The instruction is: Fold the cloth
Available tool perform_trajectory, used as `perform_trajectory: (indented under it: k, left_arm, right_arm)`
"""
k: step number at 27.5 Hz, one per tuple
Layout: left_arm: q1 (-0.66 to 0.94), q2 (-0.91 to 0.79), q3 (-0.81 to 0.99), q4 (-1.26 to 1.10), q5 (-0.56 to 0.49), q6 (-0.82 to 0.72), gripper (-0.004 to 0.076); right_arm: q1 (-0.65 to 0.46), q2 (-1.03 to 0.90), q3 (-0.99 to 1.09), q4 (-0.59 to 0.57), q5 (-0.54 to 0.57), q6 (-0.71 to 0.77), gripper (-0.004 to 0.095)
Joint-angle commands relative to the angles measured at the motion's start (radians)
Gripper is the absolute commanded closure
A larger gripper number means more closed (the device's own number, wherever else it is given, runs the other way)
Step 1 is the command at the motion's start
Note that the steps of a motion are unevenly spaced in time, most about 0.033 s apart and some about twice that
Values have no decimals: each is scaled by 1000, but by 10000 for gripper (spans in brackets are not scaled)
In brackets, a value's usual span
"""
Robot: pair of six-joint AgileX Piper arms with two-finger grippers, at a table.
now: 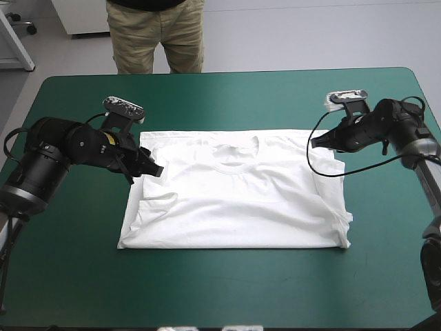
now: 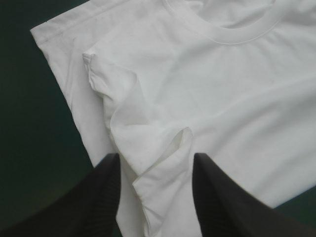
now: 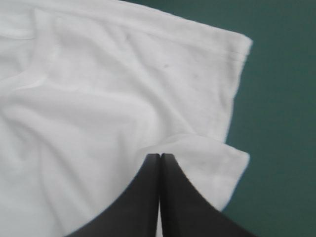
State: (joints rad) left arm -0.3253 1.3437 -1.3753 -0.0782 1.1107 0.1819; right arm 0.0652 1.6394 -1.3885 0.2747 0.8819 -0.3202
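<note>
Teal-green table cover (image 1: 220, 296) carries the T-shirt (image 1: 241, 200) flat at centre, soft, light and limp, best pinched at its sleeve folds: left gripper (image 2: 156, 157) gapes well above the left one, right gripper (image 3: 159, 155) closed, apparently empty, over the right.

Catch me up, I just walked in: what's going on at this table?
Two robot arms are working on a white T-shirt, which lies folded in half on the teal-green table, collar toward the far edge. The left gripper is open above the shirt's left sleeve, with nothing between its fingers. The right gripper is shut at the right sleeve corner. The body is already folded.
</note>
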Motion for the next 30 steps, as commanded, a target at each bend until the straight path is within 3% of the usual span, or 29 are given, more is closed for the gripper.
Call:
perform_trajectory:
  k: [1,8,15,23,26,30]
  left_arm:
    - [-2,-32,-25,-9,-42,-13,384]
    - [-2,-32,-25,-12,-44,-17,384]
    - [-2,-32,-25,-18,-44,-24,384]
    - [-2,-32,-25,-19,-41,-24,384]
    - [-2,-32,-25,-19,-39,-24,384]
    - [-2,-72,-25,29,-23,-41,384]
  right_arm:
    - [70,-74,-33,18,12,11,921]
    - [215,-55,-33,-42,24,72,921]
    - [244,42,1,-34,79,79,921]
    - [244,155,95,-34,0,84,921]
    - [244,130,95,-31,-7,73,921]
    - [244,-66,95,-11,6,55,920]
